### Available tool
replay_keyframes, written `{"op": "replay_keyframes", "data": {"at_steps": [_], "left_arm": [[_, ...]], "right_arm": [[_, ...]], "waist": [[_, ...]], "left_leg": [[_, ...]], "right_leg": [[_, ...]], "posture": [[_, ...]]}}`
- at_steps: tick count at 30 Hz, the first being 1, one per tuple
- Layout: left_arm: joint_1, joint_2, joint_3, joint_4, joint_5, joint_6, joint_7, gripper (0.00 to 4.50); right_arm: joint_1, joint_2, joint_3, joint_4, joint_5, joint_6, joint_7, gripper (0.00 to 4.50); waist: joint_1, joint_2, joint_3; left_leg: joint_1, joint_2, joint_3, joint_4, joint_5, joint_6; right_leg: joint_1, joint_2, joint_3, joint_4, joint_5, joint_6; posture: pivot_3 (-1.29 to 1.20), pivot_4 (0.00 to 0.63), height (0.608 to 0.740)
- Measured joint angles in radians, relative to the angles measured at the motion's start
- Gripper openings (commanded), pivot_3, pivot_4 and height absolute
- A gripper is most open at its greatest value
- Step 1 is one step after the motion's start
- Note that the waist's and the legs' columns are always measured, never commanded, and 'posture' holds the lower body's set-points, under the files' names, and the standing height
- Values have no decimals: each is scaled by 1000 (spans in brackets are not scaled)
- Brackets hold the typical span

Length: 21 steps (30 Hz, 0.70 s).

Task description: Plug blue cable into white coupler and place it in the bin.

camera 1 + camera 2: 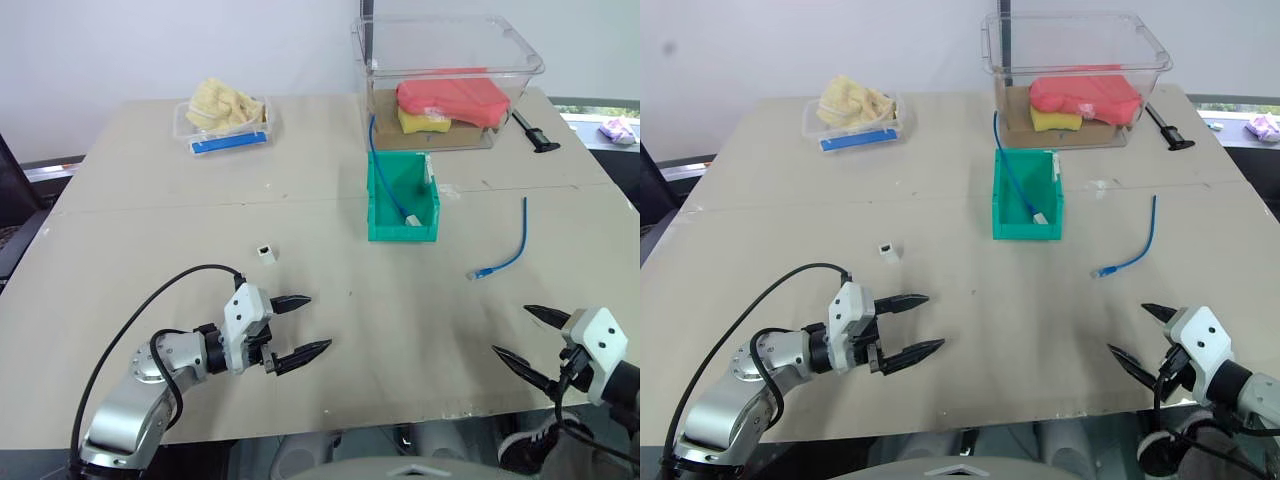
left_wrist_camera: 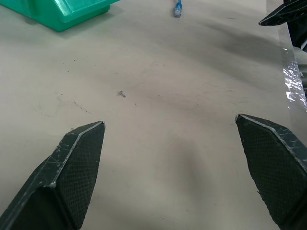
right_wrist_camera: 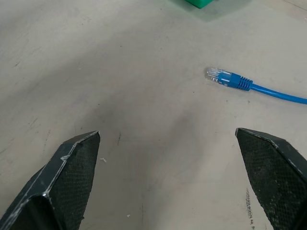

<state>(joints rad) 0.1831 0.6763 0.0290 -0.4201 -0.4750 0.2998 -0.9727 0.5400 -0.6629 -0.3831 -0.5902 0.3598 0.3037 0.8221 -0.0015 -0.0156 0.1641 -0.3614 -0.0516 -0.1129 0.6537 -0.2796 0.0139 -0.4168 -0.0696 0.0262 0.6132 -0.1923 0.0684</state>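
The short blue cable [image 1: 512,245] lies loose on the table right of the green bin [image 1: 403,232], its clear plug [image 3: 217,74] towards me. The small white coupler [image 1: 265,253] stands alone left of the bin. My left gripper [image 1: 318,322] hovers open over bare table, nearer to me than the coupler and a little to its right, nothing between its fingers [image 2: 76,158]. My right gripper [image 1: 511,329] is open near the table's front right edge, short of the cable's plug end and not touching it.
A longer blue cable [image 1: 385,170] runs from the bin towards a large clear tub [image 1: 520,50] holding red and yellow items at the back. A shallow clear tray [image 1: 182,128] sits back left. A black tool [image 1: 535,132] lies right of the tub.
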Motion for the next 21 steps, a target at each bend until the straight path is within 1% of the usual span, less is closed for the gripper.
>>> {"op": "replay_keyframes", "data": {"at_steps": [3, 6, 9, 10, 12, 13, 14, 15, 16, 17, 18, 21], "left_arm": [[-24, -8, -1, -4, -4, 27, 22, 4467], [-103, -42, 1, -41, -61, 91, 68, 4467], [-145, -48, 1, -62, -100, 129, 84, 4467], [-155, -48, 1, -62, -111, 142, 83, 4467], [-164, -47, 2, -62, -118, 148, 80, 4467], [-168, -40, -1, -62, -118, 143, 59, 4467], [-170, -25, -3, -62, -114, 126, 30, 4500], [-170, -15, -6, -62, -111, 115, 13, 4500], [-166, 0, -9, -61, -98, 93, -14, 4500], [-165, 3, -11, -61, -94, 82, -29, 4500], [-163, 3, -14, -53, -84, 61, -45, 4500], [-164, 2, -24, -35, -68, 36, -61, 4500]], "right_arm": [[-42, 0, 3, 22, -3, -2, -5, 4463], [-183, -5, 29, 51, -6, 24, -39, 4463], [-277, -49, 72, 60, -5, 79, -44, 4463], [-325, -74, 105, 77, -8, 101, -42, 4463], [-358, -95, 129, 93, -21, 111, -37, 4463], [-401, -138, 167, 127, -39, 113, -14, 4463], [-439, -178, 191, 165, -46, 114, 19, 3903], [-457, -198, 199, 185, -49, 113, 39, 3668], [-493, -231, 222, 227, -55, 109, 75, 3065], [-515, -250, 233, 252, -63, 103, 97, 2658], [-581, -280, 285, 318, -96, 69, 135, 2658], [-661, -300, 344, 407, -151, 7, 179, 2658]], "waist": [[0, 0, 0], [-2, 0, 0], [-3, 0, 0], [-5, 0, 0], [-4, 1, 0], [-4, 1, 1], [-5, 1, 1], [-5, 1, 1], [-5, 1, 1], [-6, 1, 1], [-7, 1, 1], [-8, 1, 2]], "left_leg": [[0, 0, 0, 0, 0, 0], [1, 0, 1, 1, 0, 0], [1, 0, 1, 1, 0, 0], [0, 0, 2, 0, 0, 0], [-1, 0, 2, -1, 0, 0], [-1, 0, 3, 0, 0, 0], [-1, 0, 5, 0, 0, 0], [-1, 0, 5, 0, 0, 0], [-1, 0, 6, 0, 0, 0], [-1, 0, 6, 0, 0, 1], [-1, 0, 7, 0, -1, 1], [-1, 0, 7, 0, -1, 1]], "right_leg": [[1, 0, 0, -1, 0, 0], [2, 0, 0, -1, 1, 0], [2, 1, -3, -1, 2, 1], [1, 1, -4, -2, 5, -1], [1, 1, -4, -3, 5, -1], [1, 1, -3, -4, 5, -1], [1, 0, -3, -5, 5, -1], [1, 0, -3, -5, 5, -1], [1, 0, -2, -5, 5, -1], [1, 0, -2, -5, 5, -1], [2, 0, -2, -5, 5, -1], [1, 0, -2, -5, 5, -1]], "posture": [[0, 150, 740], [0, 150, 740], [0, 150, 740], [0, 150, 740], [0, 150, 740], [0, 150, 740], [0, 150, 740], [0, 150, 740], [0, 150, 740], [0, 150, 740], [0, 150, 740], [0, 150, 740]]}}
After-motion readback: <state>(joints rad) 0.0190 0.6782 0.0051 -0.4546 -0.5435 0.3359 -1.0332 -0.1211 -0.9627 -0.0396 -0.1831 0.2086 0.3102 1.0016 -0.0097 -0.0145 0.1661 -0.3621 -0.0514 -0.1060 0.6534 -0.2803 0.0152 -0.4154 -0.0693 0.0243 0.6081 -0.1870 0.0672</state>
